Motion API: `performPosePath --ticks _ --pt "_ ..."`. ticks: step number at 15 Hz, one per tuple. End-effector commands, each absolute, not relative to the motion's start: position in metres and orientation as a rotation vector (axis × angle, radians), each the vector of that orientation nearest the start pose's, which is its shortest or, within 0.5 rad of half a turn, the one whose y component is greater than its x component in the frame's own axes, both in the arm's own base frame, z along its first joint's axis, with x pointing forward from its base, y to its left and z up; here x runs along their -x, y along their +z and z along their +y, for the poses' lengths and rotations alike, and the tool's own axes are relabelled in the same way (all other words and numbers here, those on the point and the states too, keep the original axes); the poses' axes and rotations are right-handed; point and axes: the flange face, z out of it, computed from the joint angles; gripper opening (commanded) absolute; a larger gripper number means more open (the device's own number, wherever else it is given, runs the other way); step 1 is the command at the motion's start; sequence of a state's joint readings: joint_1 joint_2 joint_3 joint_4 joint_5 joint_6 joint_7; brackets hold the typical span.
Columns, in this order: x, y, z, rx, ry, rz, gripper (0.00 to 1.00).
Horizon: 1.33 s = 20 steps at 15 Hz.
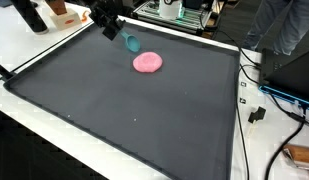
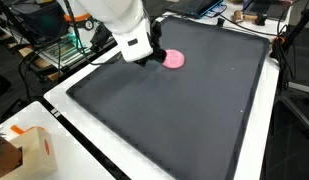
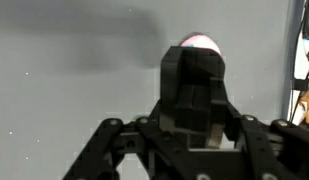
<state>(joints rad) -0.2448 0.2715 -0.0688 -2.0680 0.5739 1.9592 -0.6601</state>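
Closest in, the wrist view is mostly the hand (image 3: 197, 70) itself. Its black fingers stand partly open, though they show as one dark block here. Just past their tips the top of a pink disc (image 3: 199, 41) peeks out, lying on grey surface.

That view hides what shows in an exterior view: a small teal thing (image 1: 131, 43) sits right at the tip of the hand (image 1: 112, 27), slanting down toward the mat. The fingers hold it. Elsewhere it is lost behind the hand (image 2: 152, 57) and the bulky white arm (image 2: 119, 20).

The pink disc lies flat on the mat in both exterior views, just beside the hand but apart from it (image 1: 147, 62) (image 2: 175, 59), near the far edge of the mat on the arm's side.

The dark mat (image 1: 124, 110) covers nearly the whole white table (image 1: 34, 55), leaving a pale border round it.

Farther out the room is cluttered. A cardboard box (image 2: 34, 150) stands on a separate white table next to this one, black cables (image 1: 256, 95) trail along one side, and a wire rack of equipment (image 1: 179, 12) stands behind the table.
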Motion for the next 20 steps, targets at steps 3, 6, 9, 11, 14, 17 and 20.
performPosePath --ticks 3,6,9,11,14,17,20 --pt "-0.561 0.307 -0.111 2.610 0.169 0.017 0.29" --pt "-0.576 0.320 -0.085 2.668 0.198 0.011 0.29" --pt "-0.589 0.328 -0.051 2.757 0.245 -0.025 0.29" --pt "-0.596 0.336 -0.023 2.824 0.272 -0.072 0.29" --pt "-0.603 0.344 0.020 2.925 0.306 -0.163 0.29" --pt "-0.608 0.349 0.066 3.042 0.333 -0.289 0.29" --pt "-0.606 0.346 0.113 3.139 0.368 -0.426 0.29"
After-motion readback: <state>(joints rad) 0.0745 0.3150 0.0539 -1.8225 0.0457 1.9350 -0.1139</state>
